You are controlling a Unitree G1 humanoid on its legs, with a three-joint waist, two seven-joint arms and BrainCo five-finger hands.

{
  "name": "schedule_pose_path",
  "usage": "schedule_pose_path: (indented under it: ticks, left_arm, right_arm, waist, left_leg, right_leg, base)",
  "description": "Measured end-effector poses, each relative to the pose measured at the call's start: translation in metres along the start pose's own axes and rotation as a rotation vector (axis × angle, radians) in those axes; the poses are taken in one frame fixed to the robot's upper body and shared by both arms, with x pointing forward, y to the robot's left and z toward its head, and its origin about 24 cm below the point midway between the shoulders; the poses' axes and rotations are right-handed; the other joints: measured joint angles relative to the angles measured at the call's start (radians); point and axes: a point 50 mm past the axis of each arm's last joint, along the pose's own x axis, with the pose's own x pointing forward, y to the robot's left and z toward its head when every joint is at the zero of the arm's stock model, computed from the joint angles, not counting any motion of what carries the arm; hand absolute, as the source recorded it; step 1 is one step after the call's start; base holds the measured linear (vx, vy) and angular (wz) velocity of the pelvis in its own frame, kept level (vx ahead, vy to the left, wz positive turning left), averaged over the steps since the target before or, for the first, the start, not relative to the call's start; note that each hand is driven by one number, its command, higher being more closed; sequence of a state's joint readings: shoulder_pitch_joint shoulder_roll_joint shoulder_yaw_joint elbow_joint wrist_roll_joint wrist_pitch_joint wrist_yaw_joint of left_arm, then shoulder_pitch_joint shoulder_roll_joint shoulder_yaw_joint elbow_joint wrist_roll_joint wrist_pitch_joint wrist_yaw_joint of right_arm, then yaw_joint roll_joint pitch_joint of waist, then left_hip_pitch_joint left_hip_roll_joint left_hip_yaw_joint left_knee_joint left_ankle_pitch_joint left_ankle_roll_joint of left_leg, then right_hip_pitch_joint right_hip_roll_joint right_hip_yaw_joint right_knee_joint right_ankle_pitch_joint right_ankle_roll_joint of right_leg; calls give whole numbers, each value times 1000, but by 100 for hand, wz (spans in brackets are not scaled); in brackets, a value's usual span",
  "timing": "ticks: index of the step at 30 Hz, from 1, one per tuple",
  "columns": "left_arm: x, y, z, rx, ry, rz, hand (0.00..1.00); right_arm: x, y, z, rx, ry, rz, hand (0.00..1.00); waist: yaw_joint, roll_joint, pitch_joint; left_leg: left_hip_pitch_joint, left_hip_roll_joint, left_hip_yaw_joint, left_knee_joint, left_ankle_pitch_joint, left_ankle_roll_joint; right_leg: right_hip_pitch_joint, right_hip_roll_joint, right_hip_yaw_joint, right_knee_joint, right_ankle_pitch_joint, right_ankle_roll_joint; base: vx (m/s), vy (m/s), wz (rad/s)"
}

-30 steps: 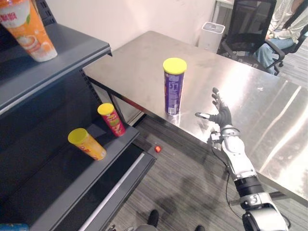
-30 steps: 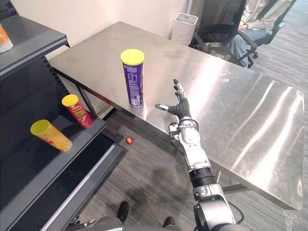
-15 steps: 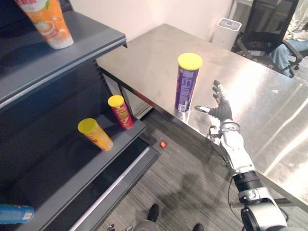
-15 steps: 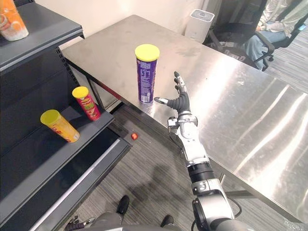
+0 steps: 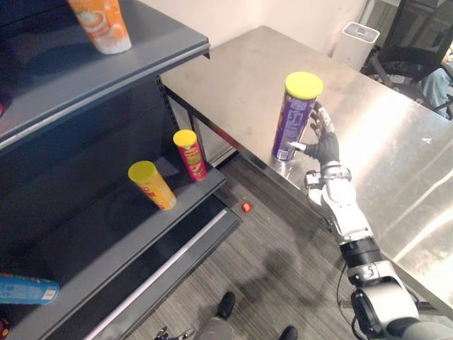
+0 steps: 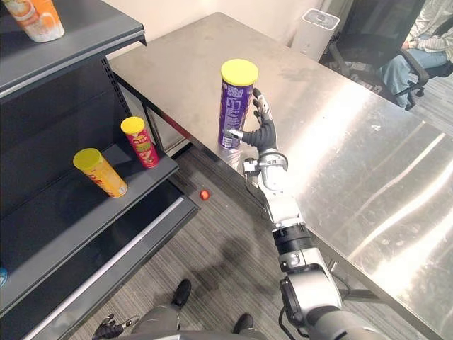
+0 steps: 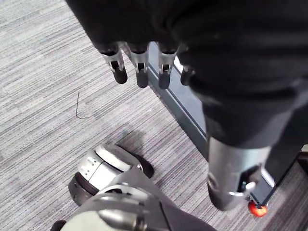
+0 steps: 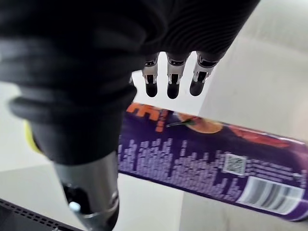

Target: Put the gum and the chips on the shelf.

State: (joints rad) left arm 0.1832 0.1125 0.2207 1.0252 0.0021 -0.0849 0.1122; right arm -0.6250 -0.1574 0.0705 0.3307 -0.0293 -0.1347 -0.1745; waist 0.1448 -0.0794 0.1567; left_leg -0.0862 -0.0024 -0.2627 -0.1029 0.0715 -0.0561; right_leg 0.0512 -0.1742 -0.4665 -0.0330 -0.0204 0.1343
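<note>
A purple chips can [image 5: 296, 117] with a yellow lid stands upright near the front edge of the steel table [image 5: 241, 78]. My right hand [image 5: 324, 145] is open right beside it, on its right. The straight fingers [image 8: 173, 82] reach past the can [image 8: 211, 159] on its far side. The thumb [image 8: 91, 187] lies on the near side, by the can's lower part. My left hand [image 7: 142, 72] hangs open over the grey floor, holding nothing.
On the dark shelf unit [image 5: 106, 234] to the left, the middle board holds a red can [image 5: 190, 154] and a tilted yellow can [image 5: 152, 184]. An orange can [image 5: 102, 25] stands higher, a blue can [image 5: 28, 289] lies lower. A small red thing [image 5: 246, 207] lies on the floor. A white bin [image 5: 355, 42] and an office chair stand behind the table.
The camera has shifted. My right hand has moved left up to the purple can, which now stands between its thumb and fingers.
</note>
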Motion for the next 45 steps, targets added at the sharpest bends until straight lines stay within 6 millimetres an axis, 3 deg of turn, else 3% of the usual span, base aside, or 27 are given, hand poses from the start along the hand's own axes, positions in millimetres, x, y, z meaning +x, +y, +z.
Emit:
schedule_pose_path:
  ticks: [15,16,26,37,38,45]
  left_arm:
    - [0,0,0,0,0,2,0]
    - [0,1,0,1,0,3,0]
    - [0,1,1,18,-4,1,0]
    - [1,0,4,16,-14,6,0]
    - [1,0,3,16,-14,5,0]
    - [0,-1,3,14,-14,3,0]
  right_arm:
    - [3,-1,4,9,-14,-32,0]
    - [3,-1,4,9,-14,-33,100]
    - [5,-18,0,45,11,-129,100]
    - [3,-17,-15,38,79,-129,100]
    - [3,-16,-18,36,92,-129,0]
    - [1,-16,-28,27,143,-127,0]
  waist:
    - [4,-3,-1]
    - [4,-3,-1]
    - [10,-4,-2]
    - [24,-4,-2]
    - [24,-4,-2]
    - [24,-4,-2]
  left_leg:
    - [-36,27,-21,0,15,-15]
    - [-38,29,-21,0,14,-18]
    - [-54,37,-23,6,18,-25]
    - [-50,33,-23,2,20,-27]
    - [-49,32,-23,1,20,-27]
    - [-41,31,-26,0,21,-28]
  right_leg:
    - [-32,21,-5,15,-9,-14]
    - [-34,23,-5,15,-9,-15]
    - [-49,32,-6,15,-10,-16]
    - [-46,31,-7,15,-10,-16]
    - [-46,31,-7,15,-10,-16]
    - [-27,29,-19,2,-9,-15]
  base:
    - [-11,-5,3]
    - [0,0,0]
    - [0,0,0]
    - [0,0,0]
    - [0,0,0]
    - [1,0,2]
